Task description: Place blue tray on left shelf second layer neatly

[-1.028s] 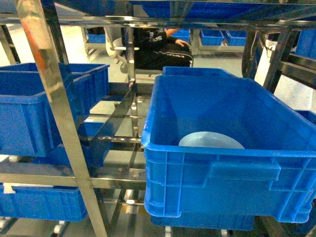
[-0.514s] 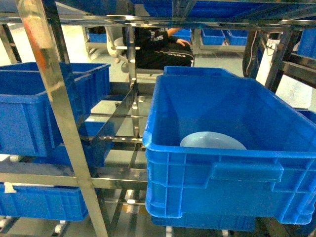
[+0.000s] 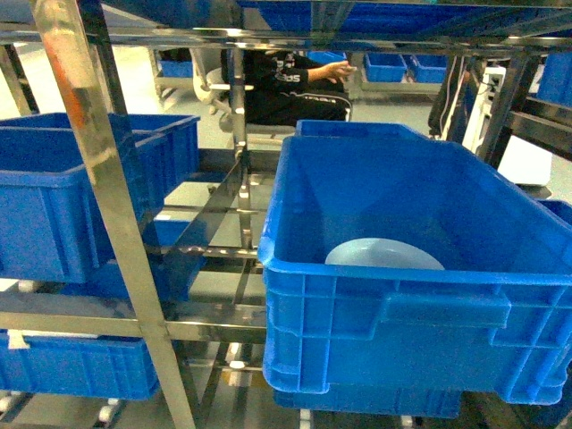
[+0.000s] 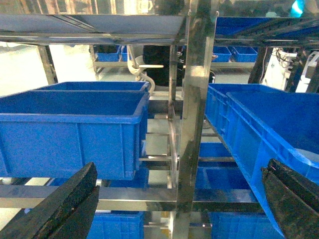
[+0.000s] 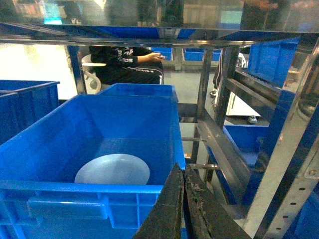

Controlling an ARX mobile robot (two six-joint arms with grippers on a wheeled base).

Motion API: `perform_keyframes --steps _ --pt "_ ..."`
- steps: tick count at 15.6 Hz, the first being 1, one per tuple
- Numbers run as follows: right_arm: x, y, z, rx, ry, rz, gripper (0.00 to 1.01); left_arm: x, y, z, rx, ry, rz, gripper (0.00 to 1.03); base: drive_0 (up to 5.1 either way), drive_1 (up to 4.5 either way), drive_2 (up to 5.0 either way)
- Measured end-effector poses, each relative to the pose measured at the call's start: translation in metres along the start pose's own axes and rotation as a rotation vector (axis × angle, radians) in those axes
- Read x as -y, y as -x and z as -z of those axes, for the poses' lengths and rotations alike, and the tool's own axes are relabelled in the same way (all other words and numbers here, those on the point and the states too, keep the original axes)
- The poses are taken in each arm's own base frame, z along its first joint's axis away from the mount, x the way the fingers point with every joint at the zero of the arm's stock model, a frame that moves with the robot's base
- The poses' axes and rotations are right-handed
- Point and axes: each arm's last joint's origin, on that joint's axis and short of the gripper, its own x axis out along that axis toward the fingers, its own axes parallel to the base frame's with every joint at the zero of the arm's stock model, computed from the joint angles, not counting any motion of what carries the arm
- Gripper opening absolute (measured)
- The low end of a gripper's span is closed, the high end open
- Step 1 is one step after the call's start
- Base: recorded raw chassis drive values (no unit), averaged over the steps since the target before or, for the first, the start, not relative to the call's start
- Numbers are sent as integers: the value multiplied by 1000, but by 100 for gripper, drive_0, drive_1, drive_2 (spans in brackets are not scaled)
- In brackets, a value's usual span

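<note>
Steel shelving fills the room: a shiny rack (image 3: 107, 232) of square uprights and slatted bar tiers, with deep blue crates standing on several levels and more racks and crates across a pale floor behind. On the left shelf's second tier (image 3: 210, 326) a blue crate (image 3: 63, 201) stands at the left, with bare slats between it and the middle upright. On the right a large blue crate (image 3: 402, 295) sits at the same height, and the pale blue tray (image 3: 384, 255) lies flat on its floor, towards the near wall; the right wrist view shows the tray (image 5: 112, 169) whole, round and plain. A seated person in dark clothes (image 3: 286, 85) is behind the racks. The left claw (image 4: 174, 204) is spread wide, its dark fingers at the two lower corners of its view, holding nothing. The right claw (image 5: 183, 191) has its fingers pressed together with nothing between them, in front of the large crate's rim. Compared with a second ago, the crate and tray sit in almost the same place, the view barely shifted, while the person's arm now reaches out to the right.
</note>
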Motion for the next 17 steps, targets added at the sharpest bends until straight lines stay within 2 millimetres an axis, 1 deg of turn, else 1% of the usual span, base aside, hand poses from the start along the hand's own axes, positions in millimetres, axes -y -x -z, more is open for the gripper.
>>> perform_keyframes --steps 4,10,15,16,17 --pt "0 11 11 11 0 0 2 0 0 0 0 0 0 98 0 0 0" --pt "0 24 9 17 0 1 2 0 0 0 0 0 0 98 0 0 0" --pt "0 31 10 15 0 1 2 0 0 0 0 0 0 98 0 0 0" --pt "0 34 14 -18 0 1 2 0 0 0 0 0 1 98 0 0 0" --pt "0 41 14 -11 0 2 2 0 0 0 0 0 -1 98 0 0 0"
